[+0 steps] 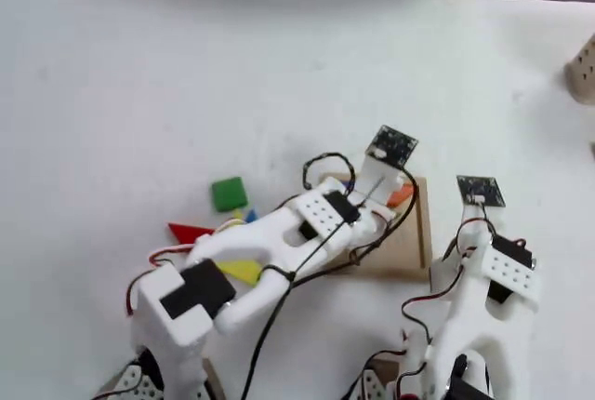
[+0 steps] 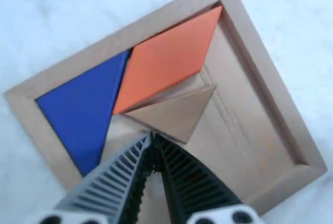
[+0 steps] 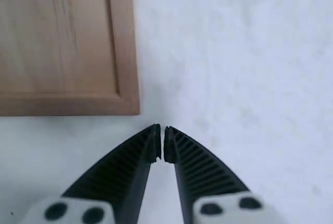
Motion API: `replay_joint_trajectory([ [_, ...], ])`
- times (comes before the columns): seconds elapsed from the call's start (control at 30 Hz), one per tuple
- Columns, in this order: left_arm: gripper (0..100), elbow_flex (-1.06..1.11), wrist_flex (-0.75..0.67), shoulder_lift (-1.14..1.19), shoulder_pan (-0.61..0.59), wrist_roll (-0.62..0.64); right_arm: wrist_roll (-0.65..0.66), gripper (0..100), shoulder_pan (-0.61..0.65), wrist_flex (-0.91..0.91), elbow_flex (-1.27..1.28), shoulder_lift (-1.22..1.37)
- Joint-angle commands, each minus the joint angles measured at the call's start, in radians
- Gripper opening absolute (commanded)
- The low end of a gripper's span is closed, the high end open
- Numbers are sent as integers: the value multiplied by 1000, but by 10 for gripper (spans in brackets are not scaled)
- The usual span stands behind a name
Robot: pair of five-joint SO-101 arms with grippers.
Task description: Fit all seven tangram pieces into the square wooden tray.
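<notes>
The square wooden tray (image 2: 260,67) holds a blue triangle (image 2: 78,114) in one corner, with an orange parallelogram (image 2: 166,57) beside it. A tan triangle (image 2: 171,112) lies against the orange piece. My left gripper (image 2: 153,141) is shut just over the tan triangle's edge, holding nothing. On the table beside the tray corner (image 3: 122,101), my right gripper (image 3: 160,133) is shut and empty. In the high view, a green square (image 1: 228,193), a red triangle (image 1: 189,231), a small blue piece (image 1: 250,217) and a yellow piece (image 1: 242,272) lie left of the tray (image 1: 414,246).
The left arm (image 1: 279,242) stretches across the loose pieces and hides part of them. The right arm (image 1: 497,274) stands right of the tray. A pale object (image 1: 584,70) sits at the table's right edge. Open white table lies beyond the tray.
</notes>
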State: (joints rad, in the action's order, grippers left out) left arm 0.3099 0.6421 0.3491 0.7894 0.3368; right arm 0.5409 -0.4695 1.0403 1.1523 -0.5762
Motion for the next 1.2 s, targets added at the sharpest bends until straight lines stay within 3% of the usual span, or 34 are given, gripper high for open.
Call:
replay_joint_trajectory([
  [0.0,24,-11,5,-128,24,3,11,21,12,-27,-3,-27],
  [0.13,24,98,-2,-274,53,3,8,21,12,-28,-3,-27],
  [0.37,24,213,-181,-297,77,6,5,21,10,-25,-2,-27],
  [0.67,24,31,-180,-36,97,3,3,21,12,-25,-2,-27],
  [0.77,24,-66,-114,35,93,3,3,21,12,-25,-2,-27],
  [1.17,24,-124,-77,71,22,3,8,21,12,-25,-2,-27],
])
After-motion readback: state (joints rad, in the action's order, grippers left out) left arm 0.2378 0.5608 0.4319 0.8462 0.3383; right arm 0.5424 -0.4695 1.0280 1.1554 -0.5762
